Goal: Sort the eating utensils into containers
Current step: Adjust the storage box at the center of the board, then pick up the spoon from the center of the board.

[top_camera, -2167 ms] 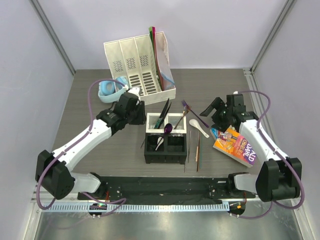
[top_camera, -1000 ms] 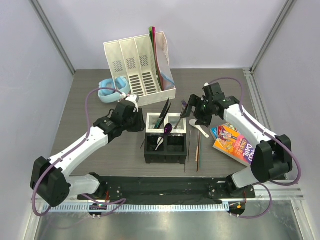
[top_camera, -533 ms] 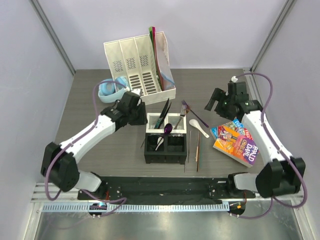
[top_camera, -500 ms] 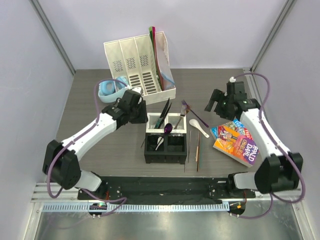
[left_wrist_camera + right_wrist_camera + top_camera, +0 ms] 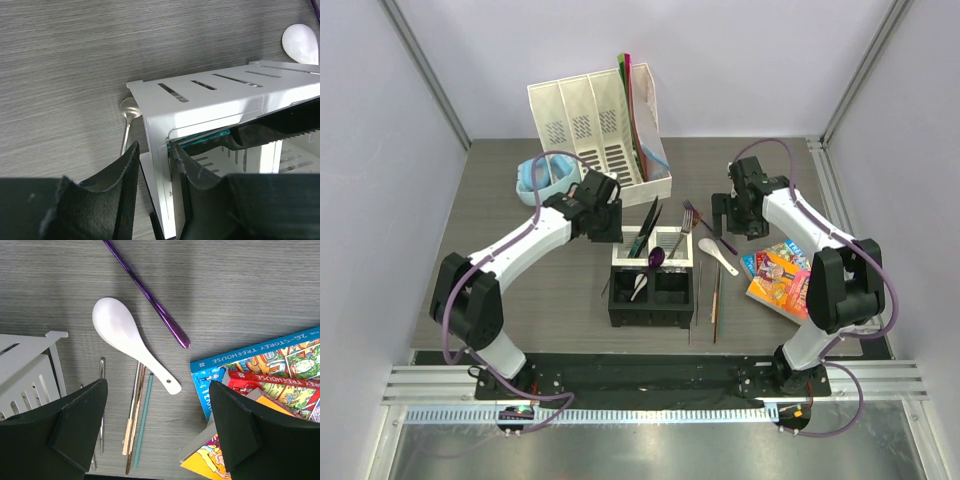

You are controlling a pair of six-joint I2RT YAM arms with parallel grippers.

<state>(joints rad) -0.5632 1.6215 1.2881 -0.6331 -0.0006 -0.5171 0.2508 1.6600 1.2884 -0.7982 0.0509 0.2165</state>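
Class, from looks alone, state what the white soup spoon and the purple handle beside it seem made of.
White soup spoon: probably glazed ceramic, possibly melamine; smooth, thick, soft gloss.
Purple handle: plastic or coated metal; slim, bright sheen.

Left arm (image 5: 540, 235) moved to caddy (image 5: 651, 316) corner, jaws narrowing astride wall, right arm (image 5: 790, 215) back above white spoon (image 5: 718, 256)

Bright, even overhead light, soft shadows, sharp views, sheen on the white caddy (image 5: 210, 100) wall.
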